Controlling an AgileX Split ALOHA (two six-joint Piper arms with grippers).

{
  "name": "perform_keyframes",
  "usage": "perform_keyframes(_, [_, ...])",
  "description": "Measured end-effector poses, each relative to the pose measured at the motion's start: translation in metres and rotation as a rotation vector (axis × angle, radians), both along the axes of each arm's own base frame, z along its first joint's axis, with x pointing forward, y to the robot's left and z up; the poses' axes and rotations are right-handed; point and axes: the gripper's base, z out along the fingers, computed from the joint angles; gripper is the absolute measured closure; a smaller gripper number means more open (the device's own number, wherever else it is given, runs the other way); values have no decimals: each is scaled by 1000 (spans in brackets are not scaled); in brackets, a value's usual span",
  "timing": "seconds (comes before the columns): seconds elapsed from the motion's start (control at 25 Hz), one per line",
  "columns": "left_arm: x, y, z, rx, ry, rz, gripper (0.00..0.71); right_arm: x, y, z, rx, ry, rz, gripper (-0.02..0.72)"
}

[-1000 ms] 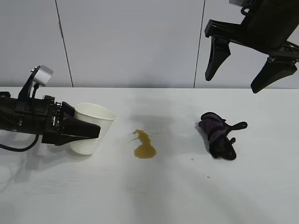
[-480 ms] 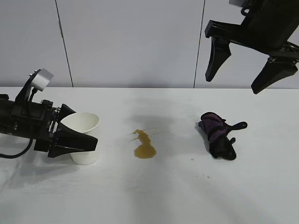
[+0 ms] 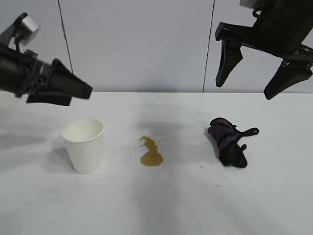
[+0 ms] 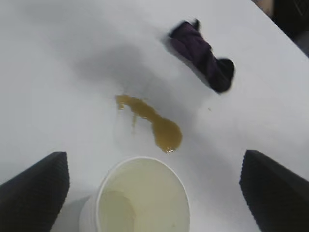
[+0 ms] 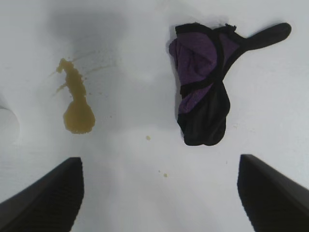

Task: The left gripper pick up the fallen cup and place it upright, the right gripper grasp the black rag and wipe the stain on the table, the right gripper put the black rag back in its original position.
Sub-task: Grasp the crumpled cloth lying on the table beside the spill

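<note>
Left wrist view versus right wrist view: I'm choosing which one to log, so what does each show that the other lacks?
Only the left wrist view looks down into the upright cup, framed by the open left tool. Only the right wrist view shows the open right tool. Both show the stain, the rag and the white table.

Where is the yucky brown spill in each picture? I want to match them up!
Exterior view: the stain sits mid-table, between the cup and the black rag.
Left wrist view: the stain is in the middle of the picture, between the cup's rim and the rag.
Right wrist view: the stain is toward the left edge, the rag across from it.
Shared landmark: the black rag.
</note>
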Motion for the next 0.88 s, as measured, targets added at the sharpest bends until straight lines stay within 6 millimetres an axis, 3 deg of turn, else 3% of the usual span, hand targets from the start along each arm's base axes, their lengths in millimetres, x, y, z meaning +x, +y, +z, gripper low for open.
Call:
perform_keyframes(0.2, [5,-10,31,158,215,136,17,1,0,0,-8,-20,24,102])
perform_keyframes(0.36, [11,-19,44,318,238,203,17,7,-1,-2,-34,-62,27,102])
perform_keyframes(0.64, [10,-23,49,324,262,217,17,27,-7,-57,-151,48,-25,102])
perform_keyframes(0.88, [10,-23,49,324,264,218,17,44,-5,-92,-157,21,-62,109])
